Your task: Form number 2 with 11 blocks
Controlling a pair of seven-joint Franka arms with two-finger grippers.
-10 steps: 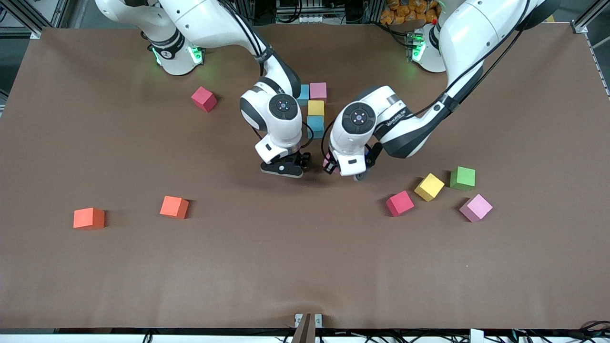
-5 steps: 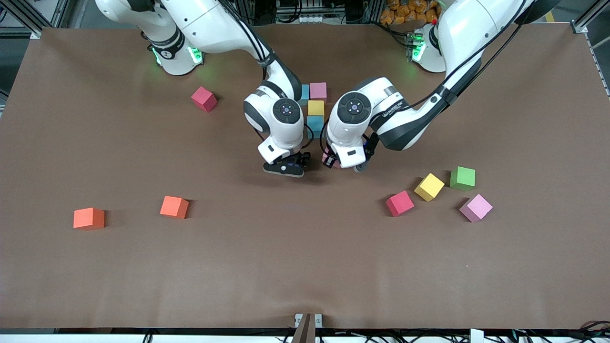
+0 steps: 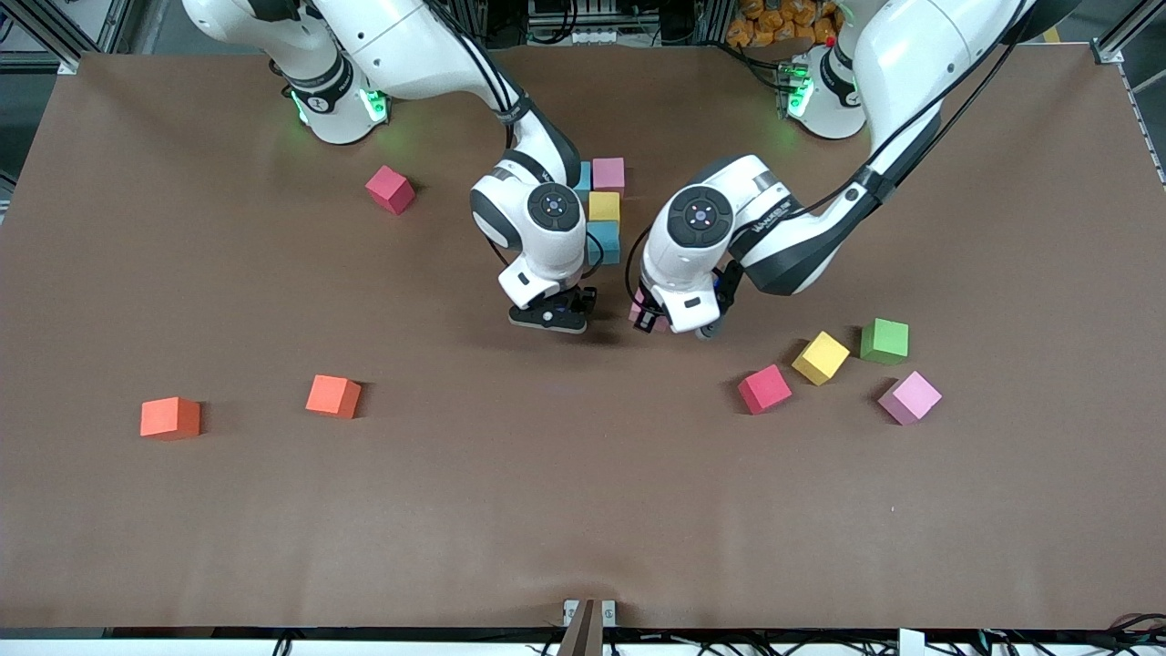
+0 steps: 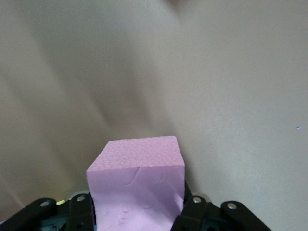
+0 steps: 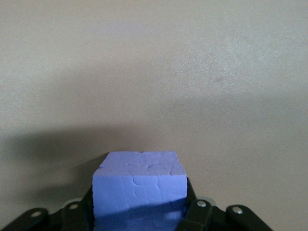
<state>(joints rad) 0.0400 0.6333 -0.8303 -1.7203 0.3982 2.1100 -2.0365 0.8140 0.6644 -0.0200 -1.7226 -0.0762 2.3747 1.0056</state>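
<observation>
White arms (image 3: 893, 55), black joints (green base lights).

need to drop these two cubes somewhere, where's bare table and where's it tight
Widest bare stretch of the table: the whole strip nearer the camera than the two orange cubes and the red cube. Also bare between those two groups.

Crowded: the red, yellow, green and pink cluster, and the started stack of cubes between the arms.

The front view was evenly lit and sharp; the worktop (image 3: 583, 510) showed no glare, only short soft shadows under the arms. Both wrist views looked pale and washed, with blurred streaks in the left one.
</observation>
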